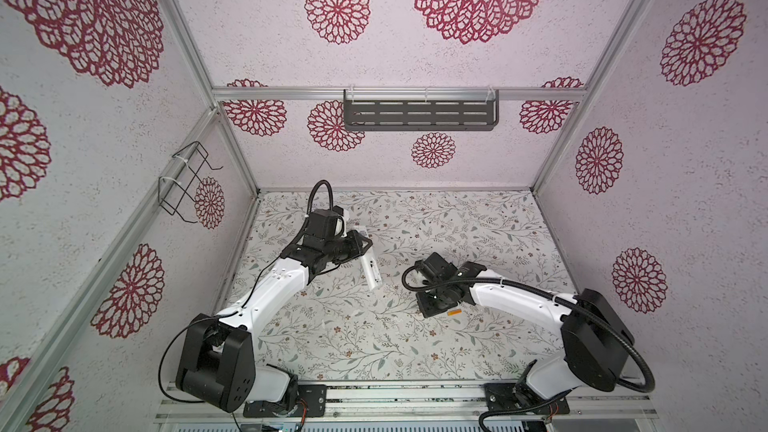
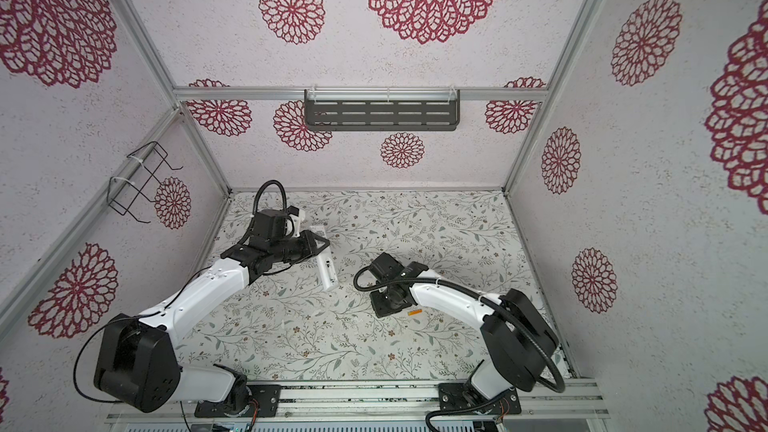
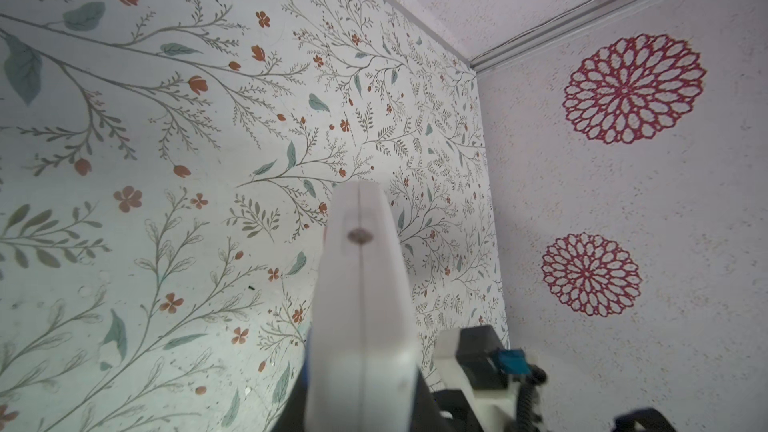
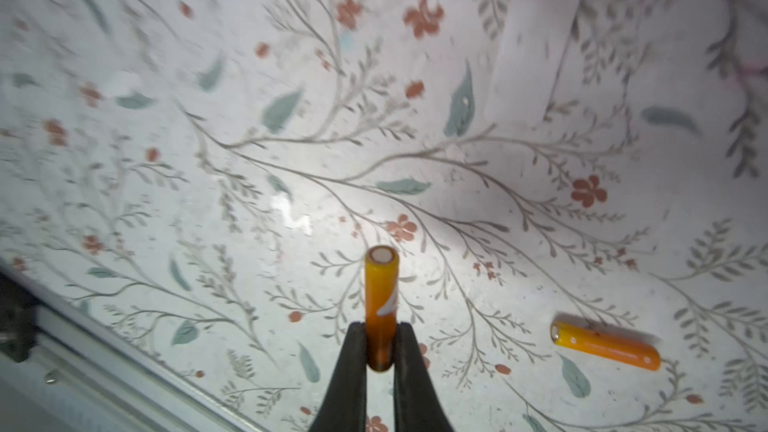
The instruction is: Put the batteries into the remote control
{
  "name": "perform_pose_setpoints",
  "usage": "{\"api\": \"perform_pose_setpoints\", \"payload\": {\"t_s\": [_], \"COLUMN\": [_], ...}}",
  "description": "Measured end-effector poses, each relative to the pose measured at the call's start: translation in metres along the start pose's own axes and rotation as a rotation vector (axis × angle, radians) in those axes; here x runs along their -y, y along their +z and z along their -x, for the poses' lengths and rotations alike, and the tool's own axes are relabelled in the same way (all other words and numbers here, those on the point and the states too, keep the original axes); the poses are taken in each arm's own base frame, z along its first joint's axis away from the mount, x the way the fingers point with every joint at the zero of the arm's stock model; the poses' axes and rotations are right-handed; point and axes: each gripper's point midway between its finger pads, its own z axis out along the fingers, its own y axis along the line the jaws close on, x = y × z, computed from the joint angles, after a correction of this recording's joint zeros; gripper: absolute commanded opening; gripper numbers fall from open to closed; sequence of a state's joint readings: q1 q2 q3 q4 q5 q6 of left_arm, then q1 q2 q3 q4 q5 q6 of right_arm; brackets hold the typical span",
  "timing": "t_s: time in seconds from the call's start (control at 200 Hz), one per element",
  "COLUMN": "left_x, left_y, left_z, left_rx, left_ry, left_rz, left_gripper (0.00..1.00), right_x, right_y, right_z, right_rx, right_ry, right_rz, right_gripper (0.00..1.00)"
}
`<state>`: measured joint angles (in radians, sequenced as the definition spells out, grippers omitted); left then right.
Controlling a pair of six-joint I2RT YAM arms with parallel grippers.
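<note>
Toward nine o'clock on the floral bench (image 1: 478, 234), the left pincer (image 1: 360, 246) is clamped across the white remote control (image 1: 371, 271). The remote's free end points roughly to five o'clock. It seems raised off the bench, though the top views leave that uncertain. Nearer the middle, the right pincer (image 4: 380, 336) pinches one orange battery (image 4: 381, 297) by one end, its flat cap facing away. The second battery (image 1: 454, 313) lies flat on the bench, just at that pincer's three o'clock in both top views.

No lettering can be read; one battery (image 4: 381, 297) bears only a white mark.
</note>
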<state>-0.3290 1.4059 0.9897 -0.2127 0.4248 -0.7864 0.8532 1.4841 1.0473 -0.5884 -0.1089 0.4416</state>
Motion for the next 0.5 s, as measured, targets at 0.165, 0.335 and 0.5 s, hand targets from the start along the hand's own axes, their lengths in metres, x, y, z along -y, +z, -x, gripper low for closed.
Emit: {"api": "perform_pose_setpoints", "payload": {"t_s": [0.165,0.335,0.5], "left_x": [0.008,0.023,0.028], "left_y": [-0.01,-0.02,-0.022], "left_z": [0.011,0.014,0.008], "left_rx": [0.049,0.073,0.054], "left_ry": [0.016,0.042,0.042], "left_rz": [-0.089,-0.18,-0.228], "left_gripper": [0.0,0.0,0.0], "right_x": [-0.046,-0.075,-0.094], "right_y": [-0.064,-0.097,-0.095], "right_z": [0.054,0.082,0.098], "right_rx": [0.246,0.333,0.321], "right_ry": [-0.058,-0.089,-0.118], "right_rz": [0.144,0.232,0.273], "right_gripper": [0.0,0.0,0.0]}}
